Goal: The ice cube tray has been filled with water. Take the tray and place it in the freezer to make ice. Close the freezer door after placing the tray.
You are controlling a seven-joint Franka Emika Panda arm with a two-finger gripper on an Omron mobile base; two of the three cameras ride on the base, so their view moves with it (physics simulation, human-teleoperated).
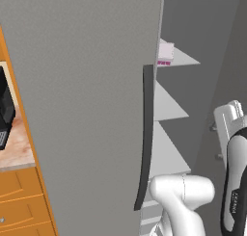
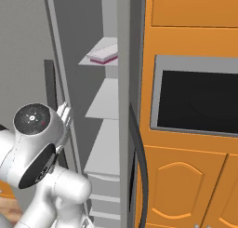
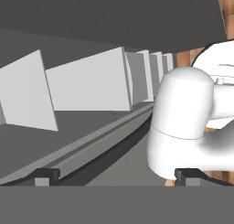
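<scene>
With the ice cube tray [image 2: 104, 52] sitting on a shelf, we are turning to the freezer door [image 1: 91, 110] (gripper [image 3: 117, 175] spread, empty), needing a shove shut.

We see only a corner of the thin lavender-grey ice cube tray with the magenta-pink edge [image 1: 165, 53] in the left base view, the rest hidden behind the tall matte grey fridge door [image 1: 91, 110]. From the right, the tray [image 2: 104, 52] is cut by the other grey door's edge [image 2: 123, 106]. The black appliance on the counter [image 1: 5, 112] is cut off at the left edge. We cannot tell whether the tray holds water.
</scene>
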